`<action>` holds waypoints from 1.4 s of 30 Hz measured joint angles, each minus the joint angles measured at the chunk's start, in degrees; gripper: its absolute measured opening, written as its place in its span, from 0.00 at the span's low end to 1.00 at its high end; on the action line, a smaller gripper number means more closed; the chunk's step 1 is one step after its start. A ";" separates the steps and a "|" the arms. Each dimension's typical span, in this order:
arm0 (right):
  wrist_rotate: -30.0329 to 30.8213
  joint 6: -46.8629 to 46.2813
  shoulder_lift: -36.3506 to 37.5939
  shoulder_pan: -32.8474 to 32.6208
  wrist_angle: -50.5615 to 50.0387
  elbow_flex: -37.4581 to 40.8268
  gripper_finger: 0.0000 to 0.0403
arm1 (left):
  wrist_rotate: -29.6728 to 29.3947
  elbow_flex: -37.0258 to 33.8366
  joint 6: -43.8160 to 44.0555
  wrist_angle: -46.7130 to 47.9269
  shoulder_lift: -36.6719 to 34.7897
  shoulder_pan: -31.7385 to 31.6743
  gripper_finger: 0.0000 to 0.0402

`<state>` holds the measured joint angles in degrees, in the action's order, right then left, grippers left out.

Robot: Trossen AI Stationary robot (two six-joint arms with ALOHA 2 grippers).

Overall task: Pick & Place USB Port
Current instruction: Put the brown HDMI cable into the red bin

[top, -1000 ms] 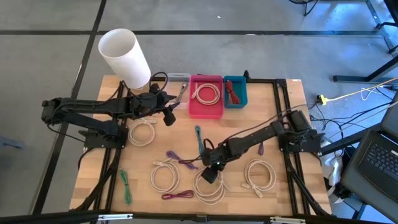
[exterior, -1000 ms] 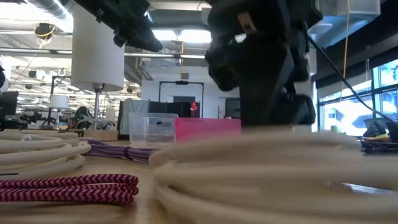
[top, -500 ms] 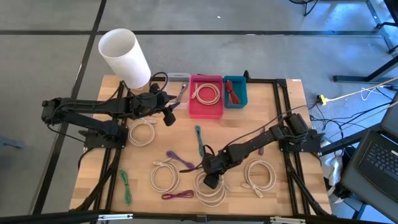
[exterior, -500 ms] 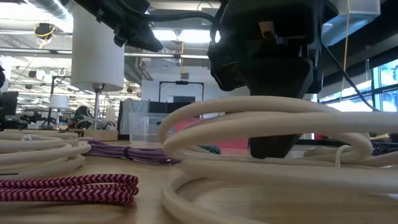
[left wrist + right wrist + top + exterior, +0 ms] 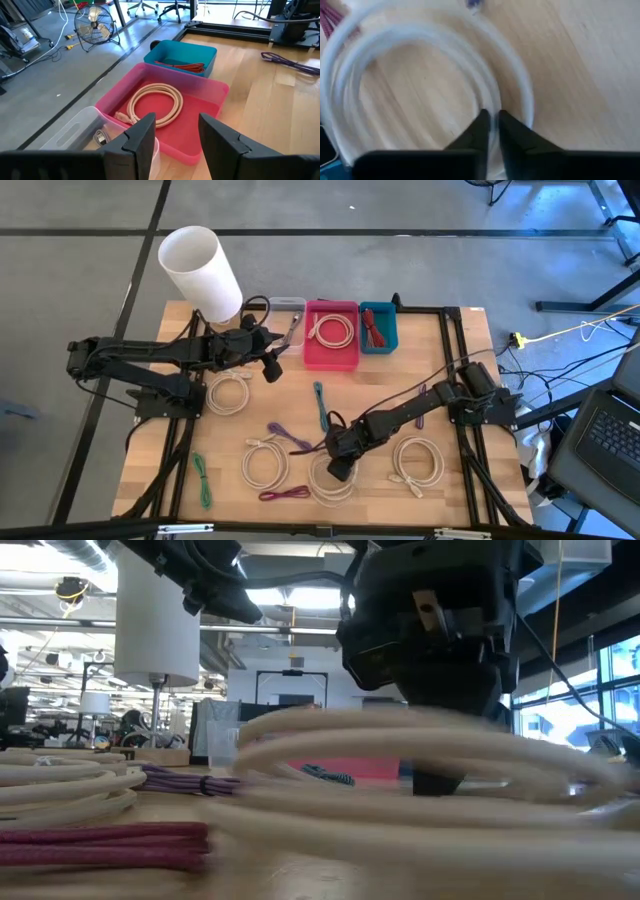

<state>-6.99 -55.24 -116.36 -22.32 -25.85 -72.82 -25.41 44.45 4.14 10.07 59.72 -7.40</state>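
A white coiled cable (image 5: 334, 483) lies near the table's front middle, and my right gripper (image 5: 338, 468) is shut on it. The low view shows the coil (image 5: 400, 730) blurred, with some loops raised off the wood. My left gripper (image 5: 175, 125) hangs open and holds nothing. It is near the front left of the clear bin (image 5: 75, 131). The pink bin holds another white coil (image 5: 152, 102). My right gripper pinches the coil's bundled strands (image 5: 491, 102) between its two fingers (image 5: 481, 126). It comes from above and slants down toward the table's near edge, with the fingers across the strands. The held side and the coil's near part (image 5: 330, 815) are low by the table.
More white coils lie at the front right (image 5: 418, 462), front left (image 5: 265, 463) and mid left (image 5: 230, 392). Purple (image 5: 285, 432), magenta (image 5: 285, 494), green (image 5: 203, 478) and teal (image 5: 319, 402) cables are scattered about. A teal bin (image 5: 378, 327) stands at the back, and a white cylinder (image 5: 200, 272) at the far left.
My right gripper has gone down a little toward the table's near edge, into the white coil. In the low view its fingers now stand closer together. The coil's loops have shifted and show blurred, and the magenta cable beside it is blurred too.
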 joint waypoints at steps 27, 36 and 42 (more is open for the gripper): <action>8.18 4.52 0.10 3.09 -47.70 -33.45 0.00 | 2.74 0.00 -0.28 -0.02 0.00 0.00 0.36; 15.18 17.81 0.67 13.61 -59.16 -39.99 0.00 | 4.14 0.00 -0.31 0.02 -0.20 0.01 0.36; 15.10 29.01 3.37 23.68 -58.32 -39.73 0.00 | 4.16 0.07 -0.44 0.11 -2.47 0.26 0.36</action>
<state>8.11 -26.23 -113.00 1.36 -84.17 -112.55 -21.25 44.51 3.70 10.17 57.26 -7.14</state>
